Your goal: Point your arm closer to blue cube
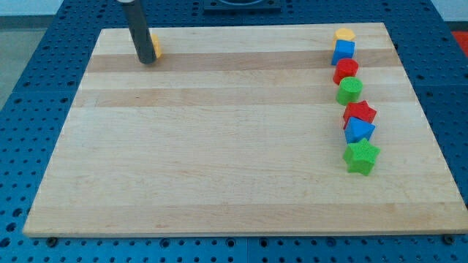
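The blue cube (pixel 343 51) sits near the view's top right on the wooden board (pixel 219 146), just below a yellow block (pixel 345 33). My tip (pixel 147 61) is at the view's top left, far to the left of the blue cube. The rod stands in front of a yellow block (pixel 156 47) and hides most of it, so its shape cannot be made out.
Below the blue cube a column of blocks runs down the right side: a red block (pixel 346 70), a green block (pixel 349 90), a red star (pixel 360 113), a blue triangular block (pixel 358 131) and a green star (pixel 361 156).
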